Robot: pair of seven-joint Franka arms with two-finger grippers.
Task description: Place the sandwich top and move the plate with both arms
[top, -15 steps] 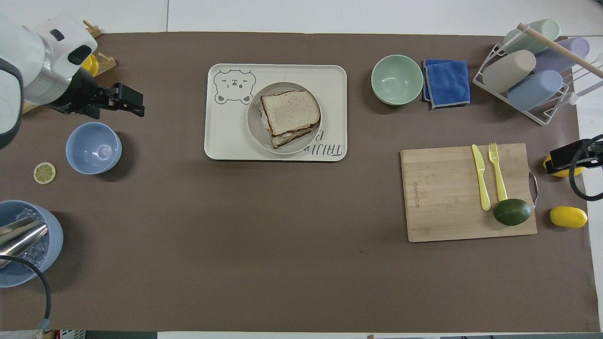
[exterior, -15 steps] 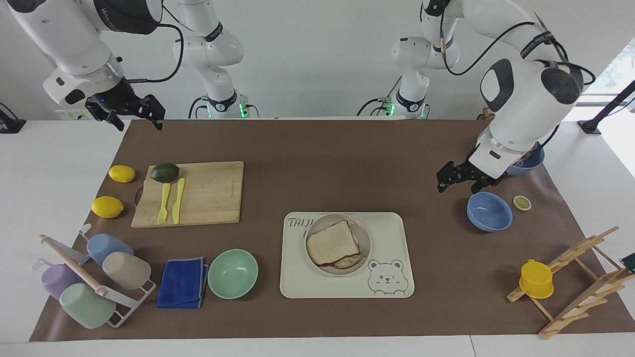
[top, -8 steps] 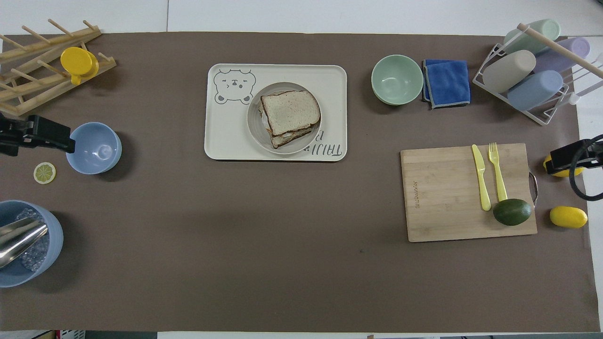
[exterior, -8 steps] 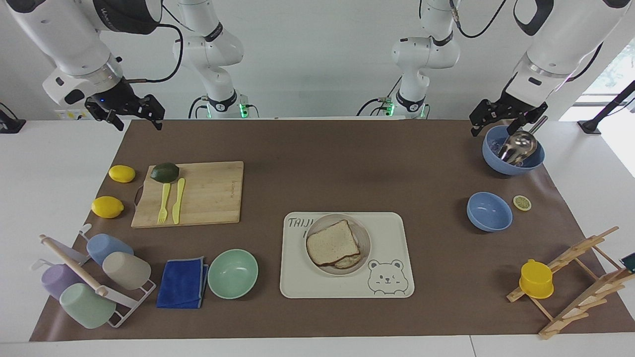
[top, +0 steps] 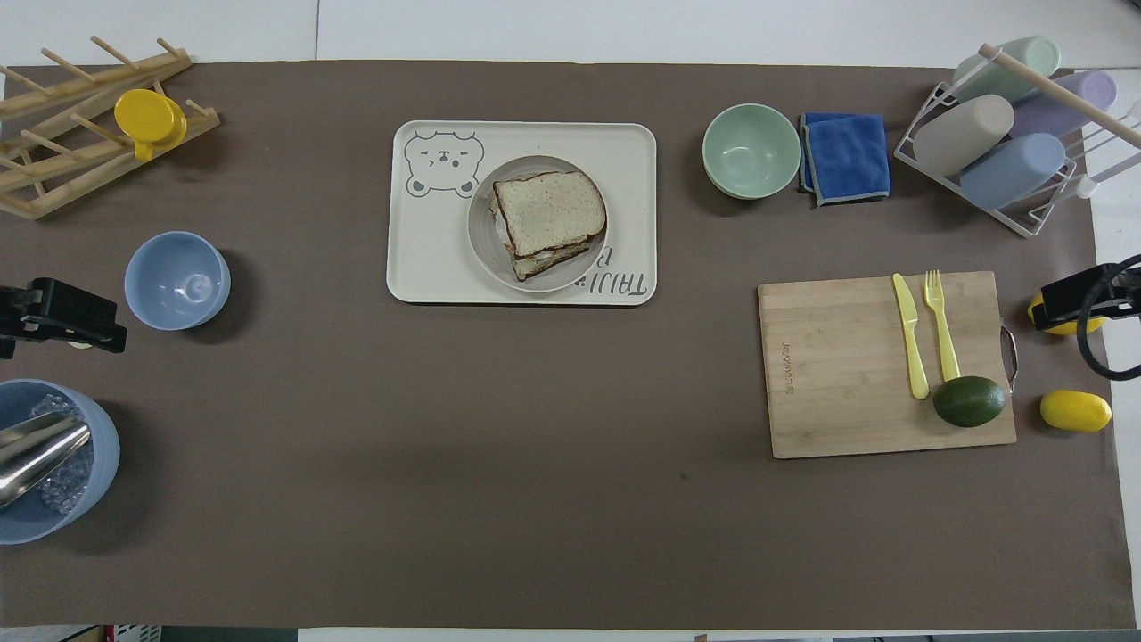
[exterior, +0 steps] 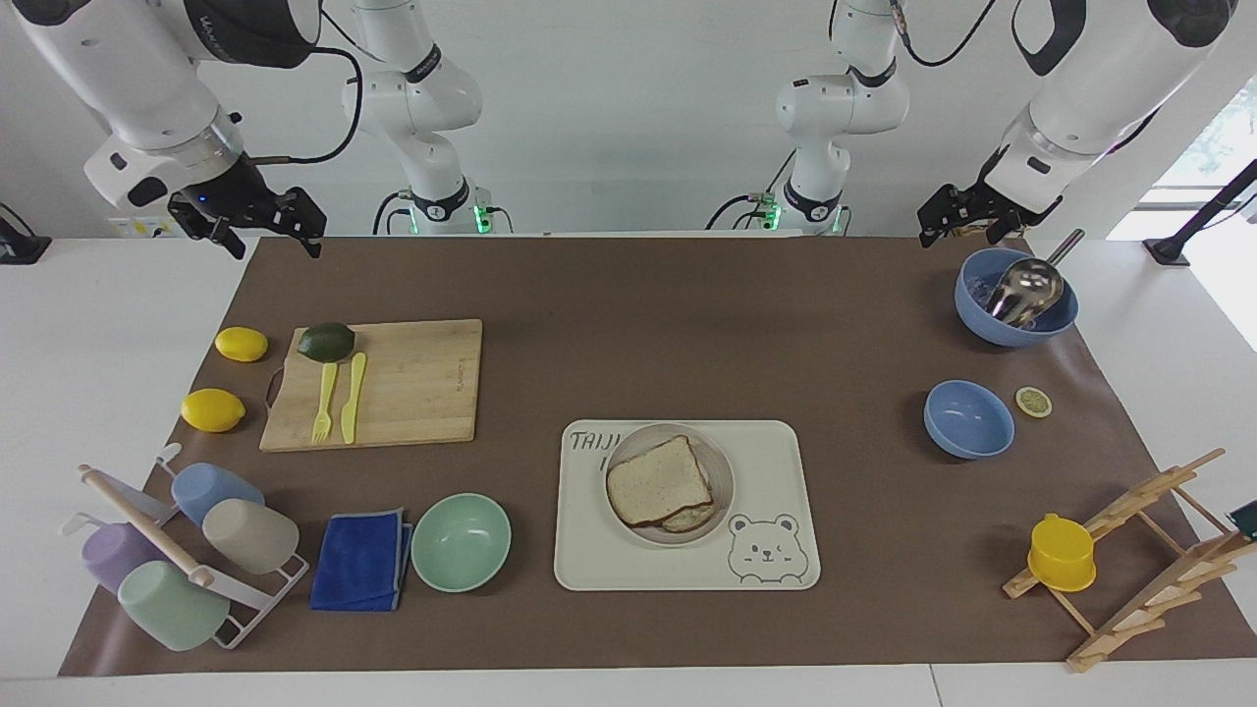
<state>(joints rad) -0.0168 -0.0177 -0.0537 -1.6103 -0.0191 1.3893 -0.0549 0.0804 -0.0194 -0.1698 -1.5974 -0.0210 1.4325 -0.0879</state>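
Now | left gripper [exterior: 945,222] raised clear of blue bowl [exterior: 968,419], jaws wide, empty | right gripper [exterior: 263,232] unmoved, wide

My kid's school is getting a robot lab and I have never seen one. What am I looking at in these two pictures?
Two white jointed robot arms stand at one end of a table covered in brown paper. One picture faces them from across the table; the other looks down from above their own end.

Each arm ends in a black two-finger hand. The left hand hangs open in the air by the blue bowl with a metal scoop; the right hand waits open above the table edge at its own end. Neither holds anything.

In the middle lies a cream bear-print tray. On it sits a round beige-grey plate with a sandwich, topped by a pale brown-crusted bread slice. Nearby are a bamboo cutting board and a mint green bowl.
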